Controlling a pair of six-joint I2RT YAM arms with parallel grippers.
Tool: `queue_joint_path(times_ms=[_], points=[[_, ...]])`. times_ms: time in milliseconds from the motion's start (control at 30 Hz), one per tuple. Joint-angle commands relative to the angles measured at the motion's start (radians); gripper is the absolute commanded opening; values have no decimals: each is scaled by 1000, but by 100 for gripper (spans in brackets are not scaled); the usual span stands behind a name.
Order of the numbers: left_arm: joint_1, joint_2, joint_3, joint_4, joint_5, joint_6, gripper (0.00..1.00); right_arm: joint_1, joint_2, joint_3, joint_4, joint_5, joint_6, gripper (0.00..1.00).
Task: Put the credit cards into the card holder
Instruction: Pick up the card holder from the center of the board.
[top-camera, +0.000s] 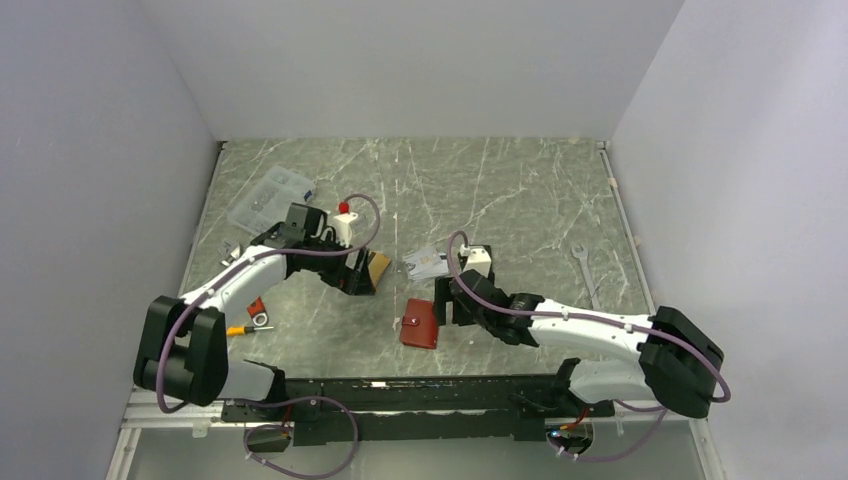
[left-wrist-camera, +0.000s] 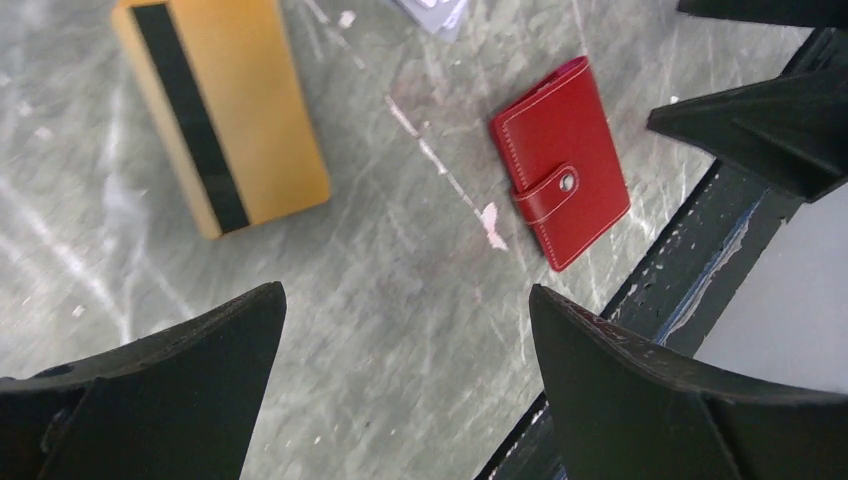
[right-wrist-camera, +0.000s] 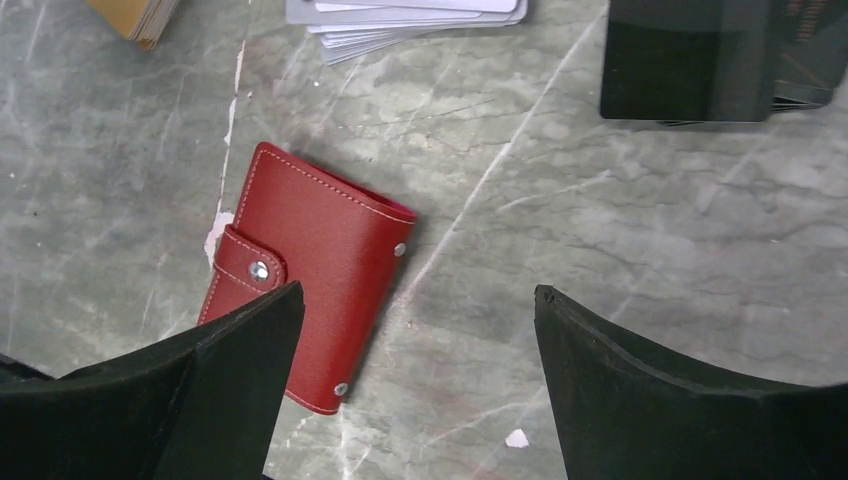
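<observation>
Marble table (top-camera: 520, 190): card holder (top-camera: 419, 323) lies snapped shut at 6 o'clock of the silver cards (top-camera: 427, 262). Both grippers (left-wrist-camera: 400, 390) (right-wrist-camera: 420, 380) spread, empty. Soft leather; edge grasp judged best.

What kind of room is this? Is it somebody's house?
Probably not a house. It looks like a robot test booth: plain white walls box in a marble-look table, and two robot arms are bolted to a rail at its edge.
</observation>
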Motion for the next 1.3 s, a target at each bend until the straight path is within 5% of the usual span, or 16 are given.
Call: queue_joint_path(times_ms=[0,333,833,1267], points=[[-69,23,-9,144,59,-51,99,4,28,-40,163,-90,37,87],[-208,118,-49,284,34,-116,99,1,131,-95,340,-172,108,77],[-307,326,-11,397,22,-145,66,-63,111,-315,615,-266,240,65],[-344,383,26,394,31,-156,32,-177,287,-359,889,-449,254,58]])
